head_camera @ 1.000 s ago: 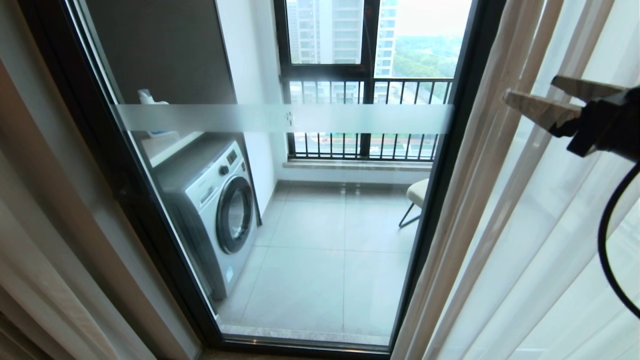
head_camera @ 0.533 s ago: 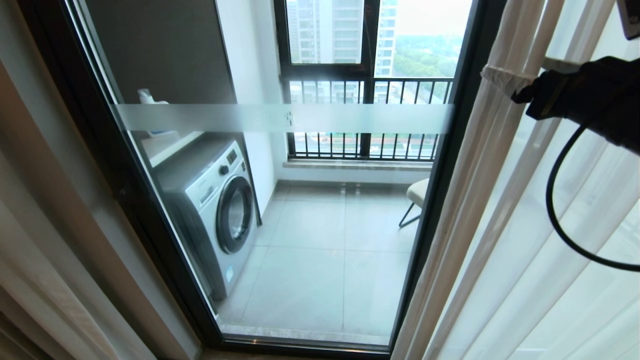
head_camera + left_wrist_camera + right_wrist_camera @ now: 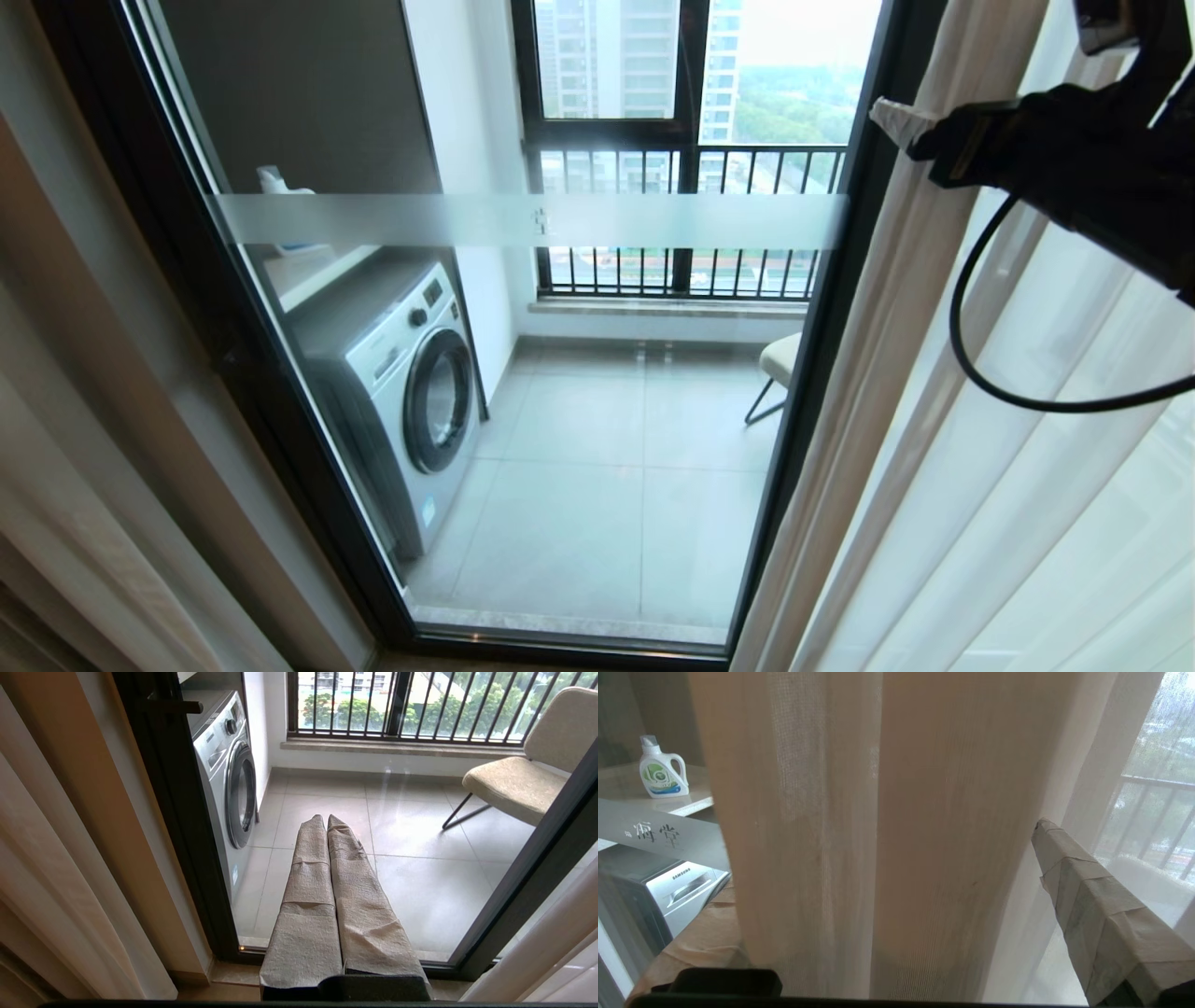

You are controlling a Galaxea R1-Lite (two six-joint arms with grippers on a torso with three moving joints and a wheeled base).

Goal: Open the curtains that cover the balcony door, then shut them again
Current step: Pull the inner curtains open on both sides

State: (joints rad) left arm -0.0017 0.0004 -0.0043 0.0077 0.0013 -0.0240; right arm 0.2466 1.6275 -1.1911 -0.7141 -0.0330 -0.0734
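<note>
The right gripper (image 3: 887, 896) stands with its paper-wrapped fingers (image 3: 1092, 905) spread wide, one on each side of the bunched edge of the right cream-beige curtain panel (image 3: 878, 812). The folds hang between the two fingers, filling the gap, and whether the pads press the cloth cannot be told. In the head view this gripper (image 3: 896, 121) sits high at the right, at the curtain's (image 3: 896, 327) inner hemmed edge, with one pale fingertip (image 3: 892, 119) showing against the black door frame. A black cable (image 3: 971, 345) loops down from the arm across the thin white sheer layer (image 3: 1046, 485), which hangs behind the beige panel and lets daylight through.

The left gripper (image 3: 324, 819) is held low, its two wrapped fingers (image 3: 308, 896) pressed together and gripping nothing, pointing toward the glass.

The balcony door (image 3: 822, 308) is uncovered in the middle: the left curtain panel (image 3: 84, 485) is drawn aside at the left and the right panel is gathered at the right. A frosted band (image 3: 523, 220) with small characters crosses the glass. Through it show a white front-loading washing machine (image 3: 401, 392), a detergent jug (image 3: 661, 770) on a shelf above it, a beige chair (image 3: 523, 770) on the grey tiled floor (image 3: 607, 485), and the black-framed window with railing bars (image 3: 681, 215) beyond.
</note>
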